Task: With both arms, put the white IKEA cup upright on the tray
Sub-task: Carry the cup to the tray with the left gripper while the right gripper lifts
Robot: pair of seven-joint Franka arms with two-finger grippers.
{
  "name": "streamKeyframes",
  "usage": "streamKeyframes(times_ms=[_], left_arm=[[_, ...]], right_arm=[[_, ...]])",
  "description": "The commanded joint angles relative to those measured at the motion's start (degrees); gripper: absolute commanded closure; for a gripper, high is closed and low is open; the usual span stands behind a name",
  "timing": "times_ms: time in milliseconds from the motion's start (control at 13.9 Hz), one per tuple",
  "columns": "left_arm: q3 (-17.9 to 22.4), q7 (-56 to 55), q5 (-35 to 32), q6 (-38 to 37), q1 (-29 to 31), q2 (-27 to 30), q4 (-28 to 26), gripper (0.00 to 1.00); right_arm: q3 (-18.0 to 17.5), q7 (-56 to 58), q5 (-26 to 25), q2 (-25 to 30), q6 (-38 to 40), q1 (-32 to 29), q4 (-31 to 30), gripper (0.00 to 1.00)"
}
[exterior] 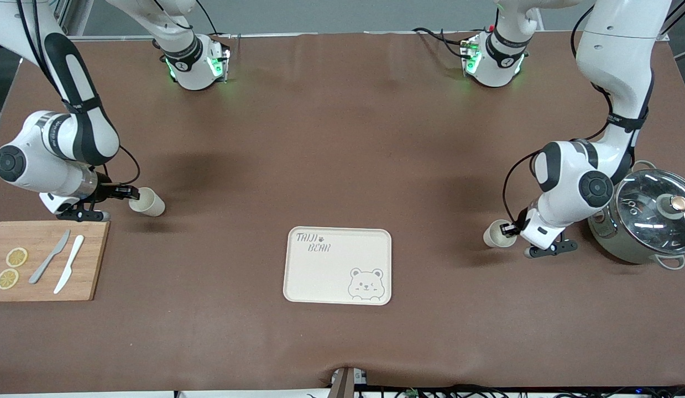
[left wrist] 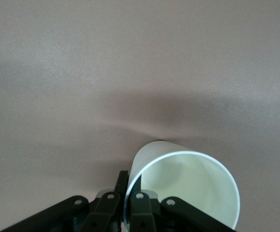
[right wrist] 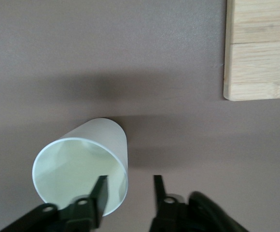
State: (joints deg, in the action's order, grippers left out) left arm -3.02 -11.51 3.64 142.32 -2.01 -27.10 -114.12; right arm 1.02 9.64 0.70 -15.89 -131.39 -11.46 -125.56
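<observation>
Nearest the camera, the tray [exterior: 338, 265] lies bare. Left gripper [exterior: 508, 229] pinches its cup [exterior: 495, 233] by the rim for lifting; right gripper [exterior: 123, 193], parted, straddles the wall of the other cup [exterior: 147, 202] on the desk [exterior: 342, 138].

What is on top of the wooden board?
On the wooden board lie two lemon slices, a grey knife and a white knife. What is under the board is covered.

Even, bright overhead light; soft arm shadows on the brown desk [exterior: 342, 166]. Glare streaks on the pot lid [exterior: 654, 207]. Wrist views soft, pincers blurred.
</observation>
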Motion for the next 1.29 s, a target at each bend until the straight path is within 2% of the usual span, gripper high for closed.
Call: streamKeyframes(times_ms=[0,216,287,647,1078,1222], left_arm=[[-1.98,-2.19,1.19,-0.02,0.07,0.29,1.61,1.0],[-5.23,-8.07,1.11,-0.29,-0.71,-0.58,6.26,1.0],[-5.41,-9.75,1.11,-0.29,-1.85,-1.37,7.93,1.0],[-5.42,-22.75,1.11,-0.64,-9.05,-4.97,16.72,1.0],[-4.8,-32.26,0.4,-3.26,-17.23,-13.93,30.69,1.0],[-4.8,-32.26,0.49,-3.8,-18.03,-15.69,32.99,1.0]], right_arm=[[-0.94,0.38,-0.17,-0.28,-0.18,-1.29,-0.47,0.73],[-0.94,0.37,-0.17,-0.28,0.0,-1.2,-0.47,0.97],[-0.94,0.29,-0.17,-0.19,0.26,-1.02,-0.38,1.0],[-1.11,-0.24,0.01,0.07,4.82,-0.58,2.33,1.0],[-1.2,-7.96,0.45,-0.11,19.66,4.5,14.19,1.0],[-1.2,-10.51,1.93,-0.19,20.92,5.83,16.75,1.0]])
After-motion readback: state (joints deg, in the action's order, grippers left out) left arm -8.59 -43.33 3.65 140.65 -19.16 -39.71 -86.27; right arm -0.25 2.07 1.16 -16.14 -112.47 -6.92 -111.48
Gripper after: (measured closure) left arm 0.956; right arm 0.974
